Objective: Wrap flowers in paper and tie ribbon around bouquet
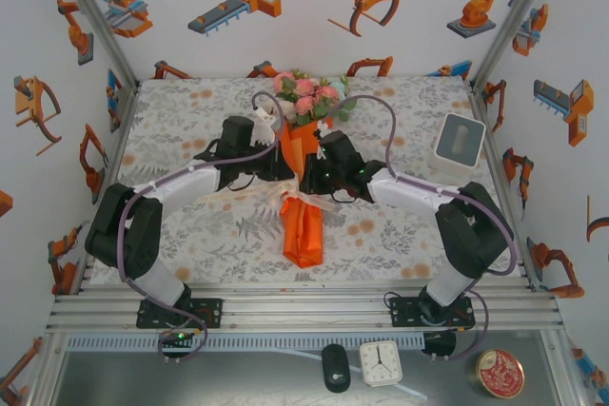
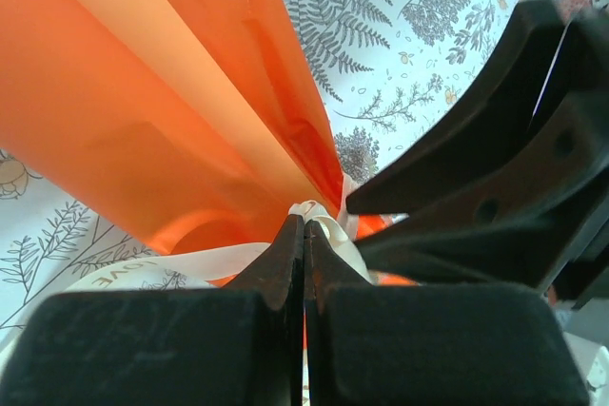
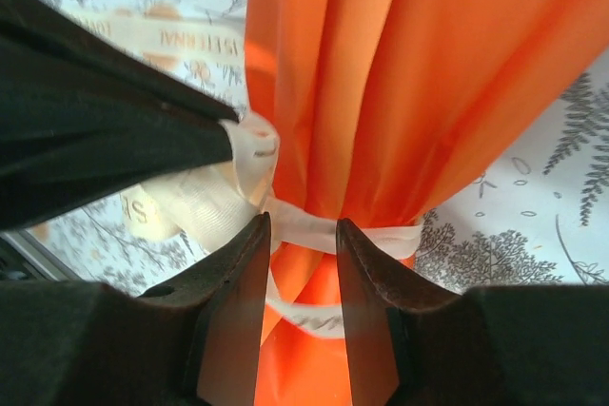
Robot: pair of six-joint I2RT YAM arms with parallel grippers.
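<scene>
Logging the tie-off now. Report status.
Left gripper shut on ribbon. Right gripper open, astride the tied band. Ribbon circles the orange paper. Grippers crowd each other there.

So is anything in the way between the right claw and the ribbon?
No, nothing visible. The right claw is open, and the ribbon sits right between its fingers, where it wraps the orange paper. The left claw pinches the ribbon just beside it, not blocking.
</scene>
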